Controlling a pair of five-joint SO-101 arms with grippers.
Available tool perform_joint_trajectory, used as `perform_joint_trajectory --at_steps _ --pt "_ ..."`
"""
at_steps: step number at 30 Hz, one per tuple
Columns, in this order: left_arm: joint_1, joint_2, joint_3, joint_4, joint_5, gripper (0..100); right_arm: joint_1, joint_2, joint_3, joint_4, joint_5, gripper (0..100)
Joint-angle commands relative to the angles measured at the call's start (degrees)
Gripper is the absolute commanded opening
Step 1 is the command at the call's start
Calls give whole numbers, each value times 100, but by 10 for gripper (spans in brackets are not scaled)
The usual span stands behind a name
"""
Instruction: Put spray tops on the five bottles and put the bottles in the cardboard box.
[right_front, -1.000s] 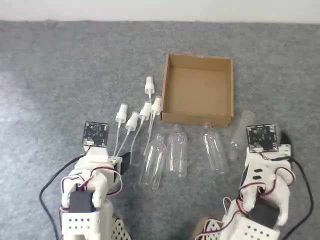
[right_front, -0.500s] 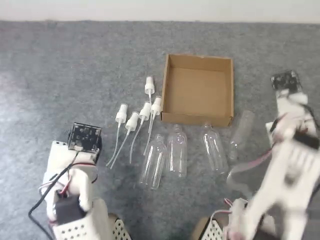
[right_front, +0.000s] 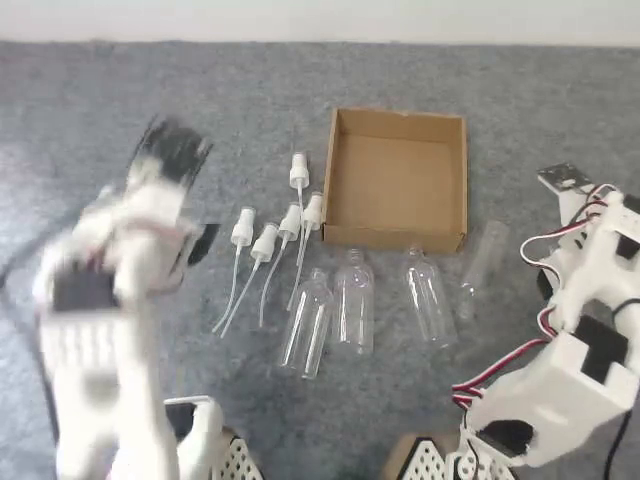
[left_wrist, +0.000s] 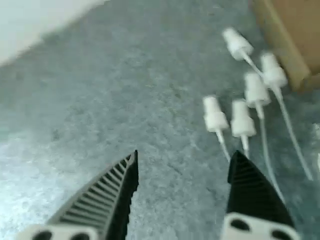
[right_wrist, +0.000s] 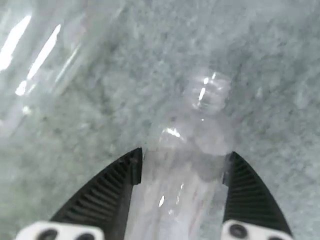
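Several clear bottles (right_front: 354, 300) lie on the grey carpet in front of the cardboard box (right_front: 395, 238). Several white spray tops (right_front: 266, 240) with long tubes lie left of the box. My left gripper (left_wrist: 185, 160) is open and holds nothing; it hangs over bare carpet just left of the spray tops (left_wrist: 215, 115). In the high view that arm is raised, with its gripper (right_front: 203, 240) beside the tops. My right gripper (right_wrist: 184, 155) is open, one finger on each side of the rightmost bottle (right_wrist: 195, 135), whose neck points away from it. That bottle (right_front: 483, 258) lies right of the box.
The box (left_wrist: 285, 30) is open-topped with nothing inside. Another bottle (right_wrist: 45, 45) lies close to the one between my right fingers. Grey carpet (right_front: 150, 100) covers the table, with open room at the far left and behind the box.
The left arm has swung up and away from the near edge, to the left of the spray tops. The right arm has come down over the rightmost bottle.
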Motion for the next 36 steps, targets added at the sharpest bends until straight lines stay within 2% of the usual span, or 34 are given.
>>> perform_joint_trajectory --at_steps 1,6,17,24,28,32,36 --pt "457 2620 -1877 440 396 269 -31 -57 308 -488 79 231" --pt "571 3851 -2448 149 862 269 -22 -31 598 -831 70 229" --pt "624 5714 -2466 -1011 1160 267 -31 -66 624 -840 -290 228" --pt "607 6189 -2466 -1240 1178 224 -31 -66 624 -796 -290 229" --pt "598 6426 -2466 -1591 1477 222 -31 -57 633 -787 -290 229" --pt "642 6743 -2457 -1574 1547 220 -31 -13 633 -840 -290 229" --pt "571 6848 -2431 -1556 1749 172 -31 -13 633 -848 -290 229"
